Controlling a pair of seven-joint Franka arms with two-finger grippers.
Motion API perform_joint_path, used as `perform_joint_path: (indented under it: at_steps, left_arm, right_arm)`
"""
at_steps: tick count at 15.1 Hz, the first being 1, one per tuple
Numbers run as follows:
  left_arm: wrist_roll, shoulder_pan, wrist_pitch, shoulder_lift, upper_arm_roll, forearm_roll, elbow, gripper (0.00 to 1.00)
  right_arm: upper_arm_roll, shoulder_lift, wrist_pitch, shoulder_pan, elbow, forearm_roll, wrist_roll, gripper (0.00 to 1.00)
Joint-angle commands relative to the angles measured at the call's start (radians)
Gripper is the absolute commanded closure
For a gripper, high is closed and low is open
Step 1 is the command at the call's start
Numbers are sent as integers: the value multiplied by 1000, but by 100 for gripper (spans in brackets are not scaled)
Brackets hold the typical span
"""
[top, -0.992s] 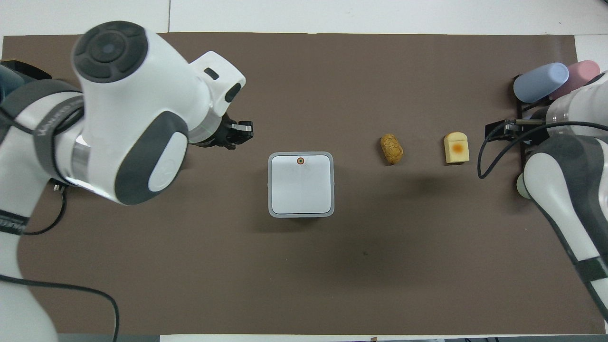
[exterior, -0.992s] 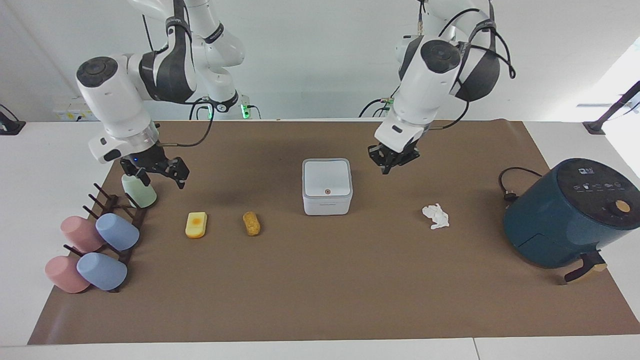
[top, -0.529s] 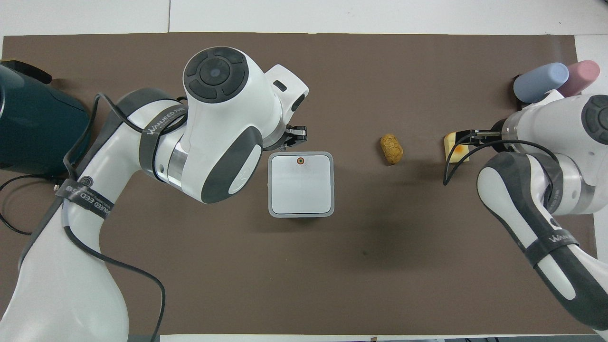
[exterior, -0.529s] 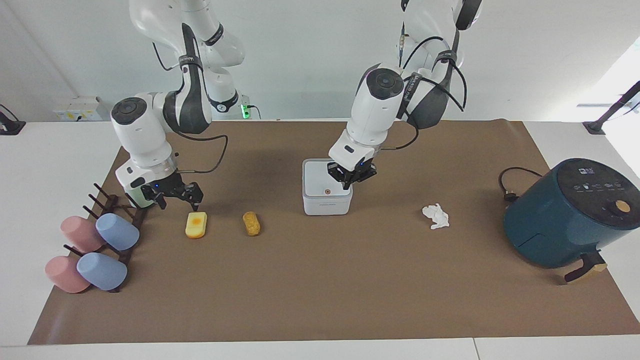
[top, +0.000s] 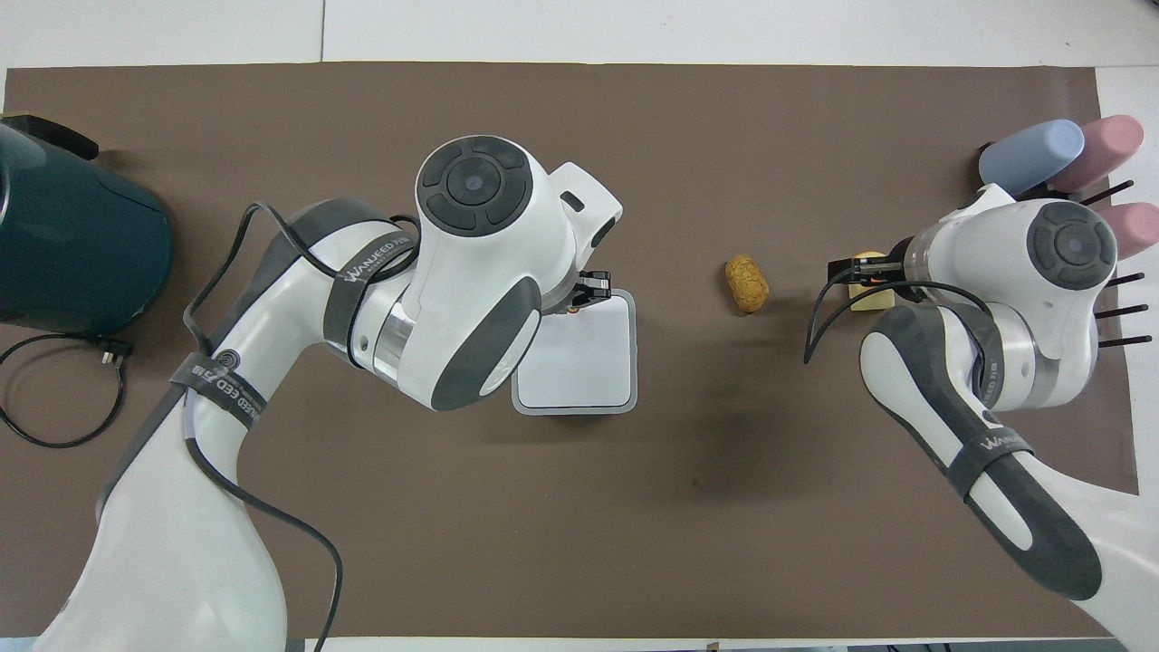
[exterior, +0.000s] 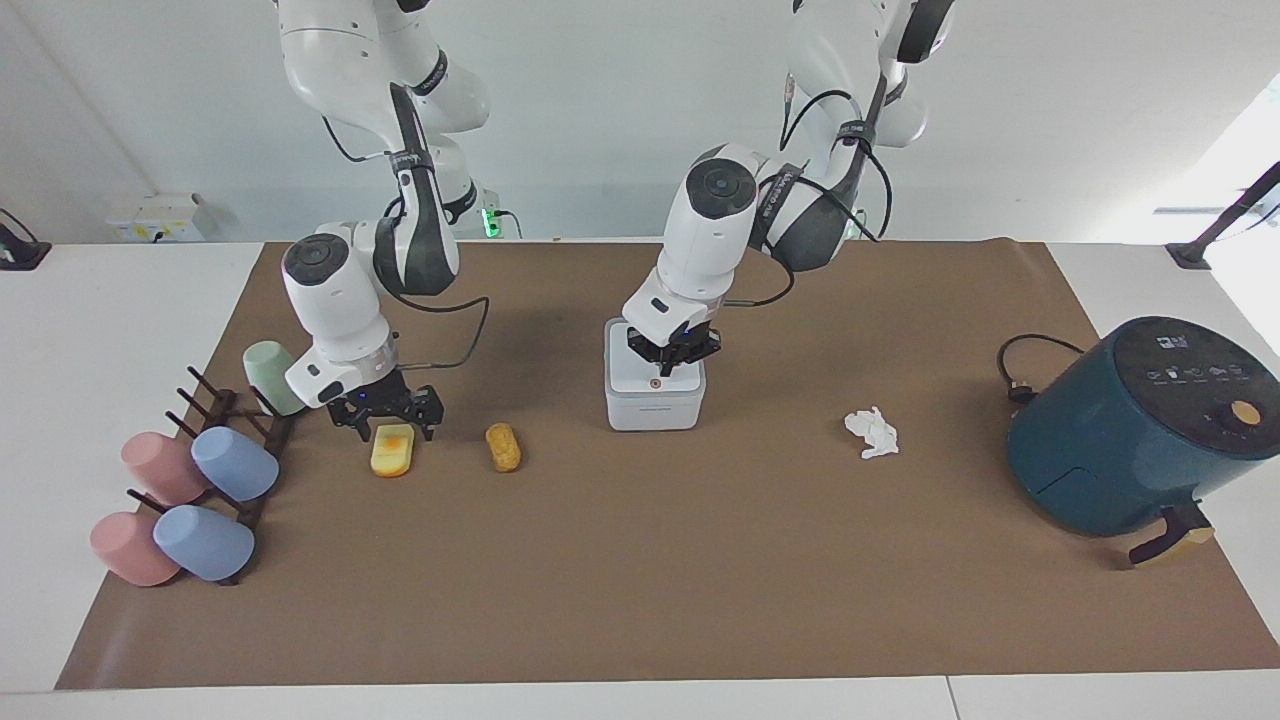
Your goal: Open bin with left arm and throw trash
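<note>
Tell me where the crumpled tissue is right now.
The tissue lies on the brown mat between the bin and the air fryer, toward the left arm's end.

Bin and three bits of trash on the brown mat

The white square bin (exterior: 655, 398) sits mid-mat, lid flat and shut (red dot button on the lid's edge farthest from the robots). The golden crumbed piece (exterior: 503, 446) and the pale-yellow, orange-topped block (exterior: 391, 451) lie flat side by side toward the right arm's end; the crumpled tissue (exterior: 872, 432) lies toward the left arm's end.
</note>
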Motion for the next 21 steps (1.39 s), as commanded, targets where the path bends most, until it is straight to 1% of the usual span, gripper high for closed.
perform_joint_path:
  at_steps: [1,4,7,8,9,10,11,14,17,18,21]
  left_arm:
    - [-36,-18,49,3,18,-16,-19,100]
    - [-37,-33,52,5,18,-14,-19,100]
    - [-37,-38,70,11,18,-14,-38,100]
    - [-37,-38,70,9,18,-14,-38,100]
    - [-37,-38,72,9,18,-14,-39,100]
    - [-37,-38,72,9,18,-14,-41,100]
    - [-37,-38,72,9,18,-13,-45,100]
    - [-37,-40,74,9,18,-8,-55,100]
    - [-37,-47,89,9,18,-3,-71,100]
    - [-39,-56,100,9,19,-3,-84,100]
    - [-37,-59,132,9,19,9,-113,100]
  right_arm:
    - [2,-8,78,-37,-52,6,-111,0]
    - [2,-11,141,-56,-94,6,-135,0]
    - [4,-9,262,-54,-154,6,-134,0]
    - [4,-9,270,-49,-160,6,-135,8]
    - [4,-9,270,-43,-160,6,-135,32]
    - [2,-9,270,-39,-158,6,-135,73]
    - [4,-9,270,-37,-158,4,-135,100]
    - [2,-23,264,-16,-152,6,-129,100]
    - [4,-63,254,-10,-145,6,-126,100]
    - [4,-96,217,-6,-140,6,-116,100]
    - [4,-207,9,-6,-97,6,-105,100]
